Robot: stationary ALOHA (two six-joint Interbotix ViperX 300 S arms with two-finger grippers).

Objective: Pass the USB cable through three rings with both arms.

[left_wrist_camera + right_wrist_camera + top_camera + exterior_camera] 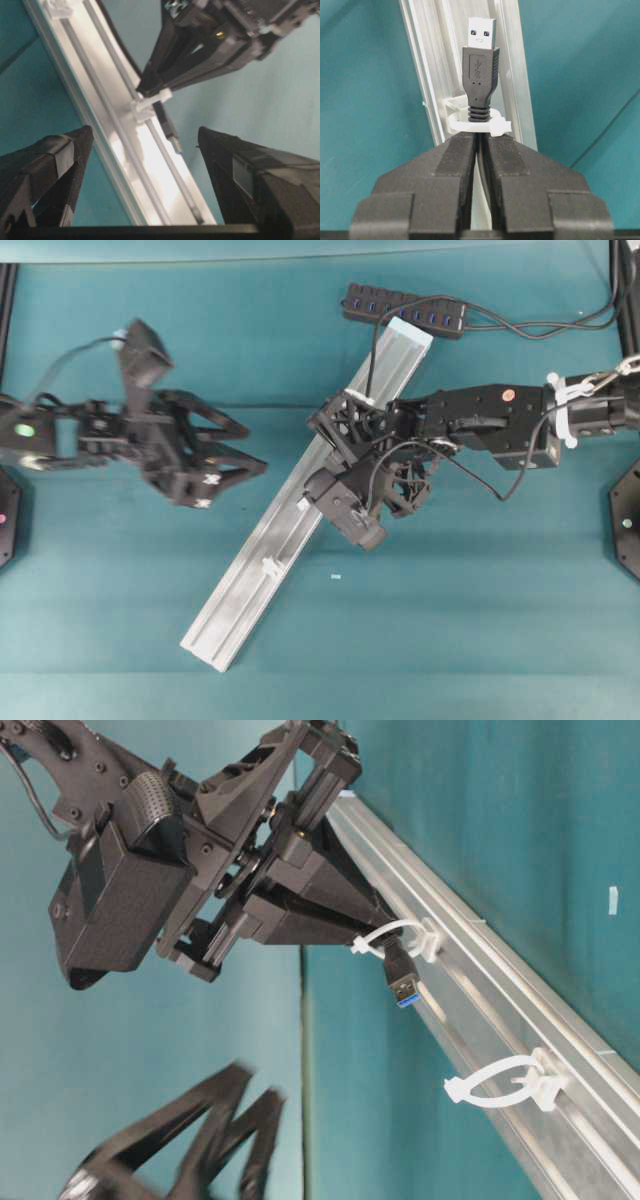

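The USB cable's plug [481, 60] pokes through a whitish ring [480, 125] on the silver rail. My right gripper [481, 142] is shut on the black cord just behind that ring. From table level the plug [403, 982] hangs out of the ring [395, 935], with a free ring [500, 1085] further down the rail. Overhead, the cord [374, 360] runs through the top ring [362, 398], and the lowest ring [270, 565] holds nothing. My left gripper [255, 447] is open, left of the rail. In its wrist view its fingers [50, 165] stand wide apart short of the plug [170, 132].
The long silver rail [240, 610] lies diagonally across the teal table. A black multi-port hub [405, 308] with its own cords sits at the back, by the rail's upper end. A tiny white scrap [335, 577] lies right of the rail.
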